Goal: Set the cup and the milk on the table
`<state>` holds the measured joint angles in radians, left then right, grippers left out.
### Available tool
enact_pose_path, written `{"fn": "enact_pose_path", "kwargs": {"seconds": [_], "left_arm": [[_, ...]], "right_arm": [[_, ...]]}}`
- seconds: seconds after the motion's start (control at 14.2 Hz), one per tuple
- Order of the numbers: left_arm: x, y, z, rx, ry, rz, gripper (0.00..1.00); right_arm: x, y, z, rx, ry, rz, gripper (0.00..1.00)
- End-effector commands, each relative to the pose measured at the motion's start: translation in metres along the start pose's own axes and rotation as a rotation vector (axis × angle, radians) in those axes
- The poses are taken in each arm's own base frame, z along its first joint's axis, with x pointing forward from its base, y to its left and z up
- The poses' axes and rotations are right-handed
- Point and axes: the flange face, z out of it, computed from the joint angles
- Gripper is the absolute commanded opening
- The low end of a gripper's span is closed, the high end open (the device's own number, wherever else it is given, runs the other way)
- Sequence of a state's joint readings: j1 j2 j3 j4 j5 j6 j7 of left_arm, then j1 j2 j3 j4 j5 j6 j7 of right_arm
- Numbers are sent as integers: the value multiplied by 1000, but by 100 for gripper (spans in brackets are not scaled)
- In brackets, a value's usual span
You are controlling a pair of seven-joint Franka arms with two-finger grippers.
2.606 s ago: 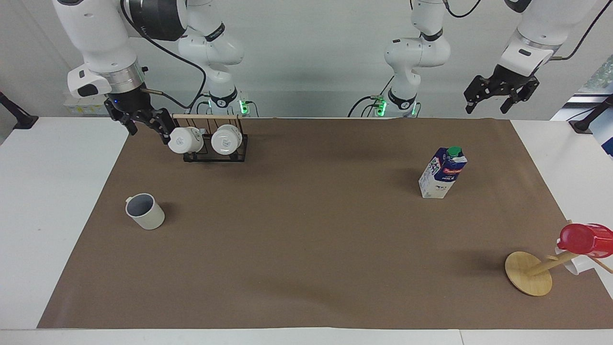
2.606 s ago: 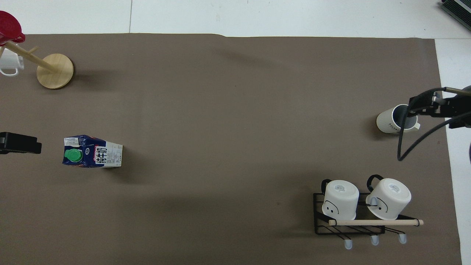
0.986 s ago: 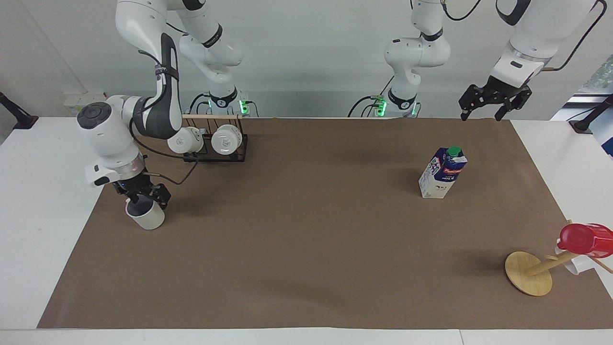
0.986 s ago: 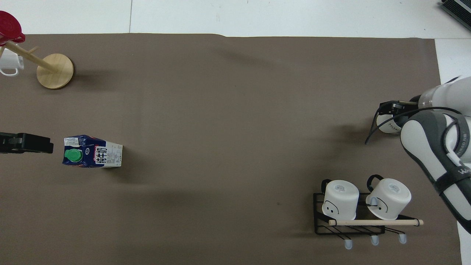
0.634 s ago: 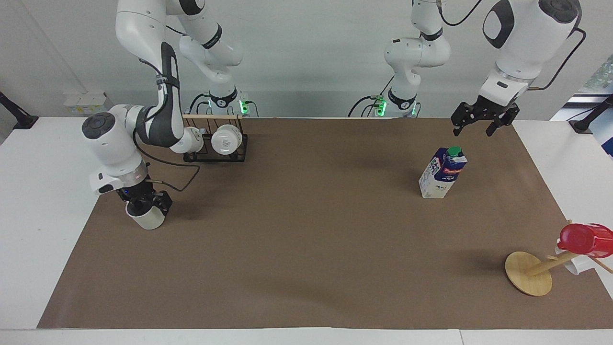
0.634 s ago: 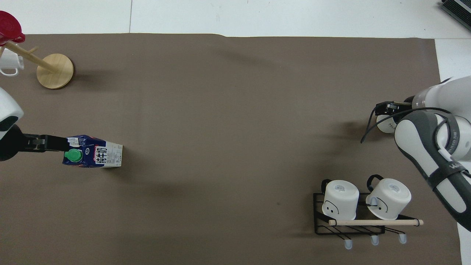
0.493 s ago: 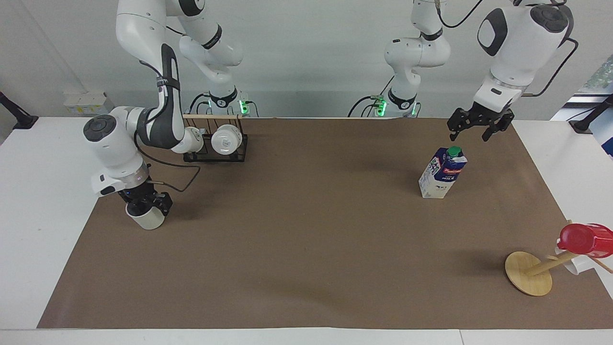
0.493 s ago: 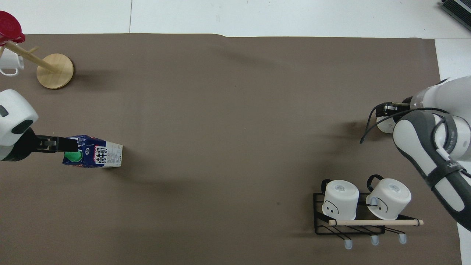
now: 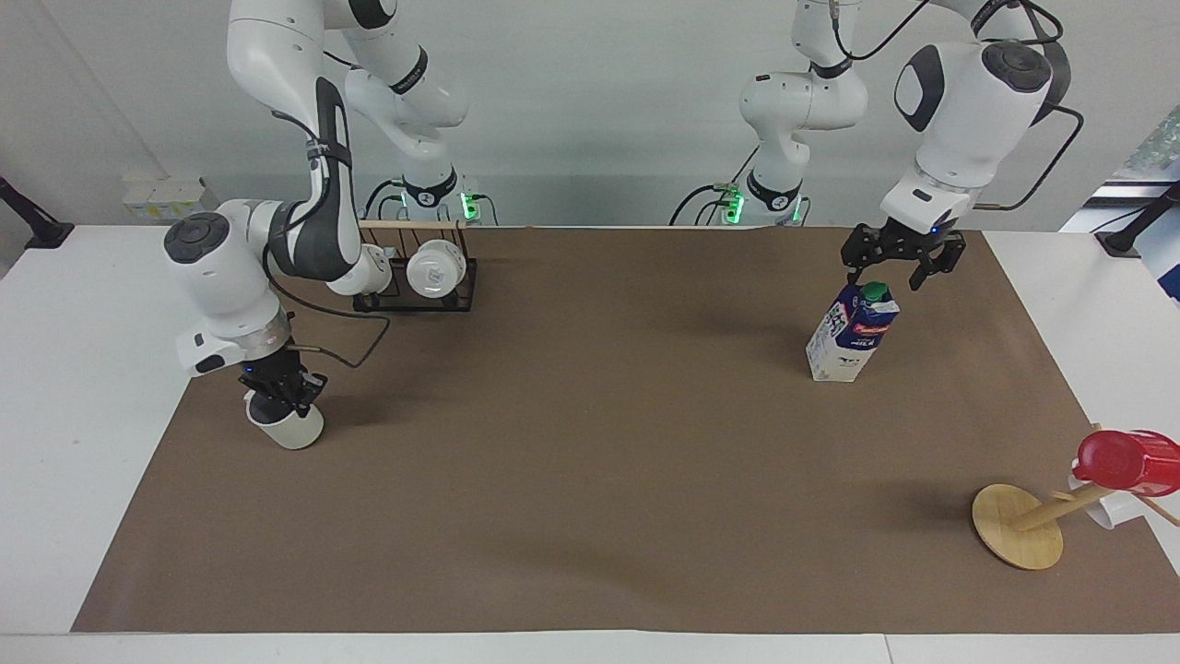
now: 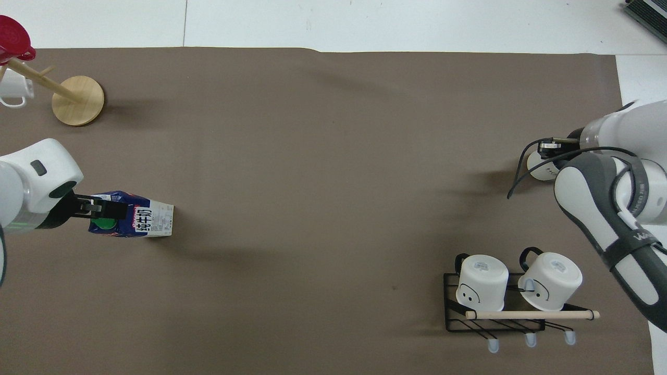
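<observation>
The off-white cup point(image 9: 295, 430) point(image 10: 538, 169) stands upright on the brown sheet point(image 9: 590, 461) of the table point(image 9: 83, 387), toward the right arm's end. My right gripper point(image 9: 281, 395) point(image 10: 551, 148) points down into its mouth and is shut on its rim. The milk point(image 9: 853, 334) point(image 10: 136, 215) stands upright toward the left arm's end, a white and dark blue carton with a green cap. My left gripper point(image 9: 888, 273) point(image 10: 102, 208) hangs open just over that cap, one finger to each side of the carton's top, touching nothing.
A black wire rack point(image 9: 417, 297) point(image 10: 495, 320) holding two glossy white cups point(image 10: 482, 281) sits near the right arm's base. A wooden mug stand point(image 9: 1018, 526) point(image 10: 78, 100) with a red cup point(image 9: 1126, 459) is at the table's corner farthest from the robots, at the left arm's end.
My right gripper closed on the cup's rim, and the cup shifted slightly. My left gripper, still open, came down over the milk's cap.
</observation>
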<state>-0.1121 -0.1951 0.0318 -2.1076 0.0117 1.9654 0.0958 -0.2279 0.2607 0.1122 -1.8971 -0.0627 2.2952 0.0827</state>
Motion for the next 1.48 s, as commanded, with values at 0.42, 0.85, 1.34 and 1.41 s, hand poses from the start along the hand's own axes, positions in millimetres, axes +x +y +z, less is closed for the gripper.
{"fn": "enact_pose_path", "kwargs": {"seconds": [0.42, 0.85, 1.34, 1.41], "left_arm": [[-7, -5, 48, 23, 35, 29, 100], [-7, -11, 50, 34, 32, 51, 85], [-8, -11, 49, 33, 21, 51, 46], [-8, -11, 48, 33, 17, 51, 46]], "right_arm": [[-15, -124, -62, 31, 40, -57, 0], [-58, -275, -103, 47, 21, -69, 0], [-117, -404, -115, 105, 22, -60, 0], [-118, -411, -115, 109, 22, -45, 0]]}}
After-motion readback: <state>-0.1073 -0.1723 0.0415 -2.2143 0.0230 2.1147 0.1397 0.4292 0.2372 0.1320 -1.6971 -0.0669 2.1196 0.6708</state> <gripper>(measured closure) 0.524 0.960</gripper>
